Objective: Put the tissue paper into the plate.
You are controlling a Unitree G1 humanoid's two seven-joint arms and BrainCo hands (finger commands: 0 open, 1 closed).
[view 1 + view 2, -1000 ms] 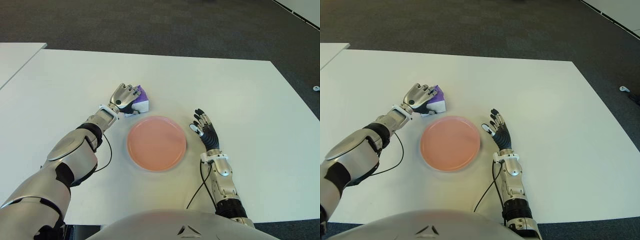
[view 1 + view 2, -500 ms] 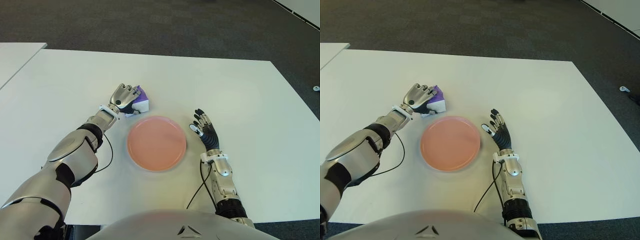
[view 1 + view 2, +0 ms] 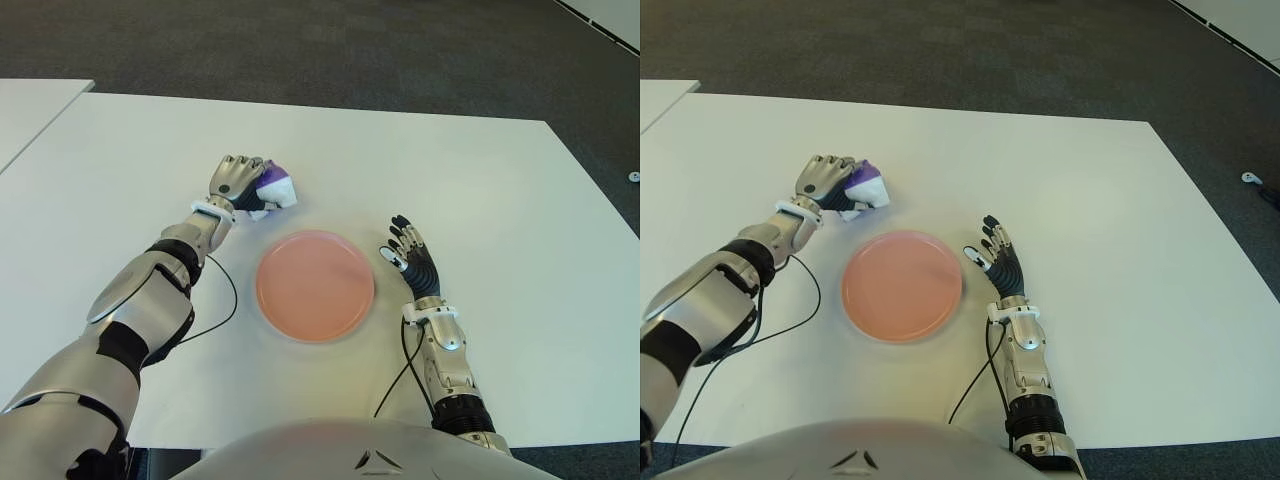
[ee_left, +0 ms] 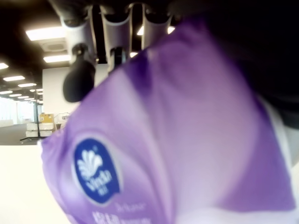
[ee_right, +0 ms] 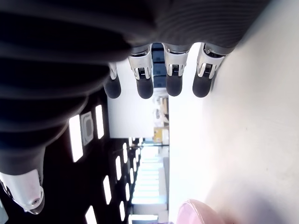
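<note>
A purple and white tissue pack [image 3: 274,189] is held in my left hand [image 3: 240,183], whose fingers curl around it, beyond the far left rim of the pink plate [image 3: 315,285]. Close up in the left wrist view the pack [image 4: 163,149] fills the picture, with fingers [image 4: 78,77] wrapped over its top. The plate lies flat on the white table [image 3: 480,200] with nothing on it. My right hand [image 3: 410,262] shows just right of the plate, fingers stretched out and holding nothing.
Dark carpet lies beyond the table's far edge. A second white table [image 3: 30,110] stands at the far left. A black cable [image 3: 215,310] loops on the table beside my left forearm.
My left hand has lifted and carried the tissue pack a little farther from me and to the left, with the wrist turned. The right hand and the plate have stayed put.
</note>
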